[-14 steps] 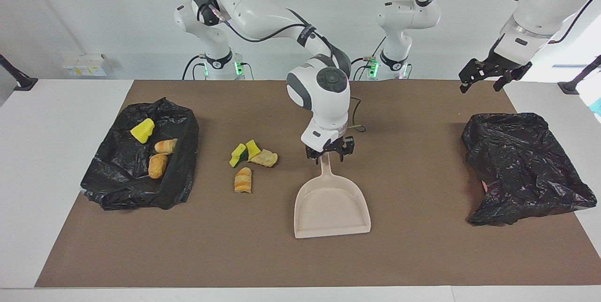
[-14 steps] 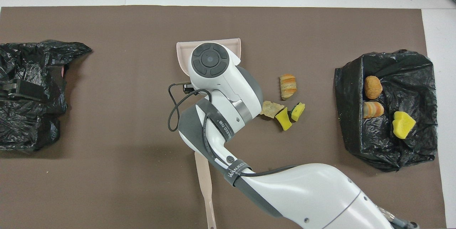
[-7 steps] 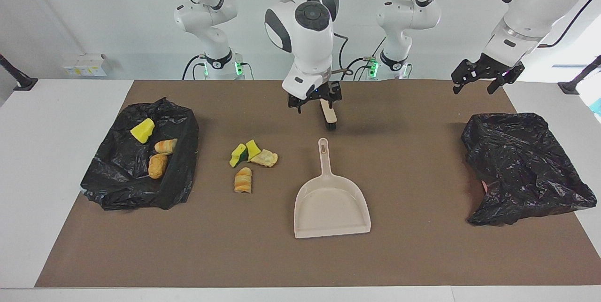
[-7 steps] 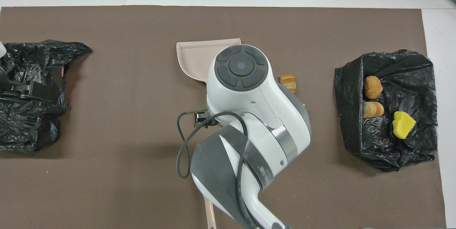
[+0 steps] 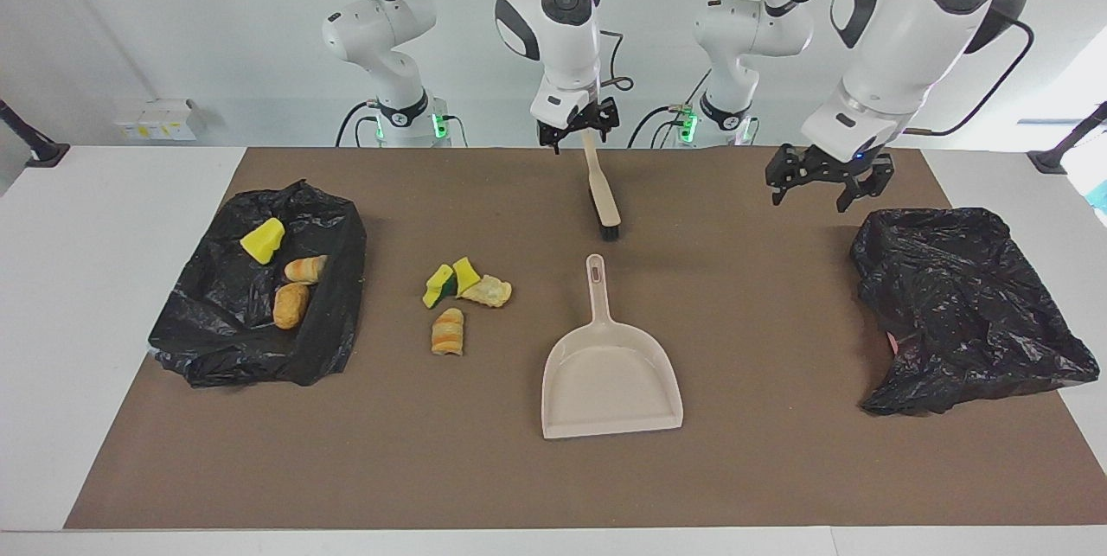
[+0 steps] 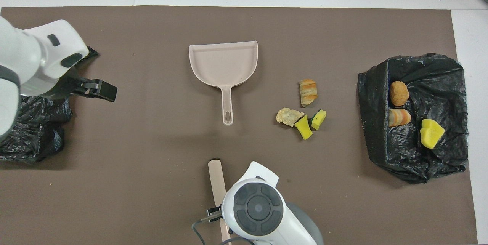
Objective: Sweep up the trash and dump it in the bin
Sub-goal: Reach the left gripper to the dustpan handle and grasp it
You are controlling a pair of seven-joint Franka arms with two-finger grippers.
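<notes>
Status: partly done. Three scraps lie in the open bin (image 5: 259, 297) at the right arm's end of the mat (image 5: 778, 469): a yellow sponge (image 5: 263, 240), a striped roll (image 5: 306, 268) and a brown lump (image 5: 291, 304). Four scraps remain on the mat, between bin and dustpan (image 5: 611, 374): two sponge bits (image 5: 451, 279), a beige lump (image 5: 489, 290) and, at six o'clock of them in the facing view, a bread chunk (image 5: 448, 332).

The dustpan lies empty at mid-mat, handle toward the robots, untouched. The brush (image 5: 600, 188) lies at twelve o'clock of the handle in the facing view, bristles toward the dustpan.

Right gripper (image 5: 578, 125): raised over the brush handle's end, fingers apart, holding nothing as far as I can see.

Left gripper (image 5: 822, 184): in the air at ten o'clock of the crumpled bag (image 5: 960, 305) in the facing view, fingers apart, empty.

Outstanding, in my judgement: take up brush and dustpan, sweep the four loose scraps in, tip them into the bin. No tool is in hand for this now.
</notes>
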